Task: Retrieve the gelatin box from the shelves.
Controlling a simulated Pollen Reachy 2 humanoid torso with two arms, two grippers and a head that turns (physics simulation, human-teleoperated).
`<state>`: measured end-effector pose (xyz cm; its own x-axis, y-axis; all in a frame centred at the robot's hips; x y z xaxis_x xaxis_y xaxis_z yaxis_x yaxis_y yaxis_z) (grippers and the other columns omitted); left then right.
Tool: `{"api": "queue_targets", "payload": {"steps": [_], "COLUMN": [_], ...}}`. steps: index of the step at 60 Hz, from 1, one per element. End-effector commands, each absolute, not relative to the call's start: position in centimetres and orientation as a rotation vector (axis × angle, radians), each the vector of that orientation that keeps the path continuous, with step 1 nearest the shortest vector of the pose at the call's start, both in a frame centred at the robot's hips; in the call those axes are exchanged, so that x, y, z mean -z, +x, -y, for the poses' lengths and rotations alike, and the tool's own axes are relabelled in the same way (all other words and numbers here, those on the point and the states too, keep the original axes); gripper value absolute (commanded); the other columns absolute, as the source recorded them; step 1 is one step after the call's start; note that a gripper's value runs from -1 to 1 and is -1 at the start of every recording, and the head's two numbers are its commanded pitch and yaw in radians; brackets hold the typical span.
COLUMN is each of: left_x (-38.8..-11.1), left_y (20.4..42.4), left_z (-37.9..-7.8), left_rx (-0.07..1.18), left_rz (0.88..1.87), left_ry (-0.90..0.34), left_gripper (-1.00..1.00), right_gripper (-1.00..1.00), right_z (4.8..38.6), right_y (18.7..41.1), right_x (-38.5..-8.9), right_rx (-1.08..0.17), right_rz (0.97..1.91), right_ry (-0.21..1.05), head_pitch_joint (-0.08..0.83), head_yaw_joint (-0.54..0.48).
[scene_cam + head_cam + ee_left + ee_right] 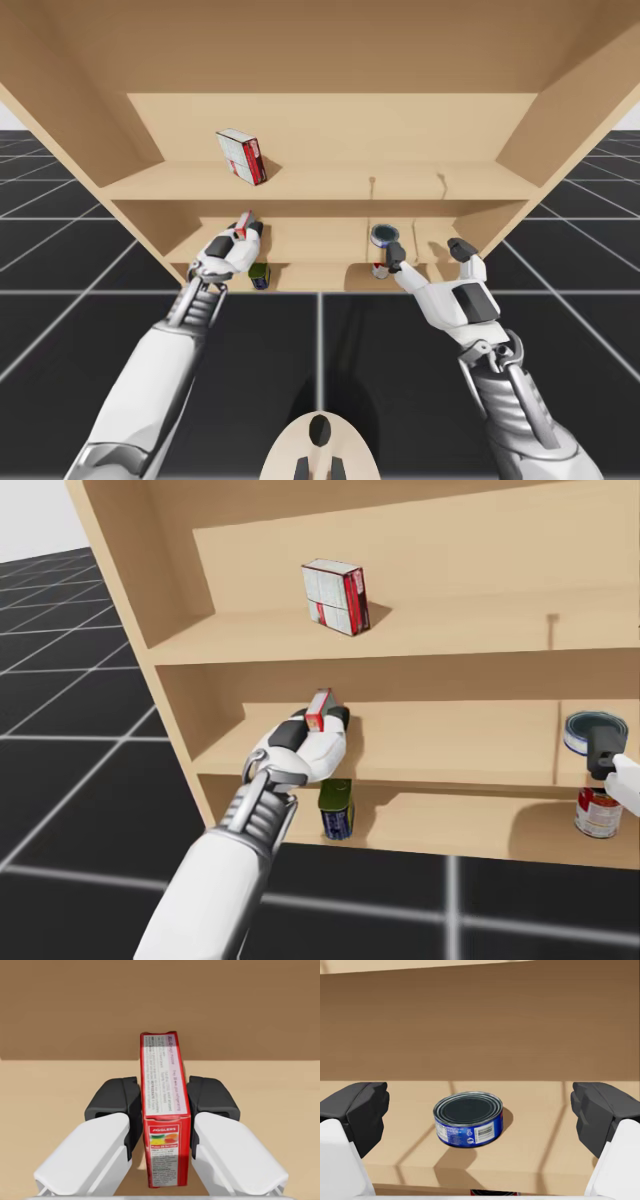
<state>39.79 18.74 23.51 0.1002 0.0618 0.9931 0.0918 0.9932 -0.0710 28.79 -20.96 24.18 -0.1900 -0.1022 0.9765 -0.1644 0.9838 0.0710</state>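
The gelatin box (165,1115) is a small, narrow red box, standing on edge between the fingers of my left gripper (162,1097). Both dark pads press its two sides. In the high view the left gripper (245,229) holds the box (243,222) at the front left of the middle shelf (310,240). The head view shows the same grasp (320,718) just above that shelf board. My right gripper (428,250) stands open at the middle shelf's right part, with a flat blue can (468,1118) ahead of its spread fingers and touching neither.
A larger red-and-white box (241,156) stands on the upper shelf. On the bottom shelf are a green-and-blue can (337,809) under my left hand and a red-and-white can (598,813) under the blue can (583,730). Thin shadows cross the shelves.
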Motion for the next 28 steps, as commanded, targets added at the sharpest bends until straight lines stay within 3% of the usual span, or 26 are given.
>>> {"api": "queue_targets", "payload": {"steps": [1, 9, 28], "left_x": [-25.2, -27.0, -27.5], "left_y": [38.7, 35.7, 26.0], "left_z": [-17.7, -18.1, -19.7], "left_rx": [0.02, 0.04, 0.18], "left_rz": [1.538, 1.567, 1.567], "left_ry": [-0.195, -0.183, -0.139], "left_gripper": [1.0, 1.0, 1.0], "right_gripper": [-1.0, -1.0, -1.0], "right_z": [20.7, 20.7, 20.4], "right_y": [28.7, 28.7, 28.7], "right_x": [-24.1, -24.1, -24.0], "right_rx": [-0.038, -0.041, -0.073], "right_rz": [1.763, 1.765, 1.774], "right_ry": [0.215, 0.213, 0.215], "head_pitch_joint": [0.419, 0.42, 0.42], "head_yaw_joint": [0.28, 0.27, 0.27]}}
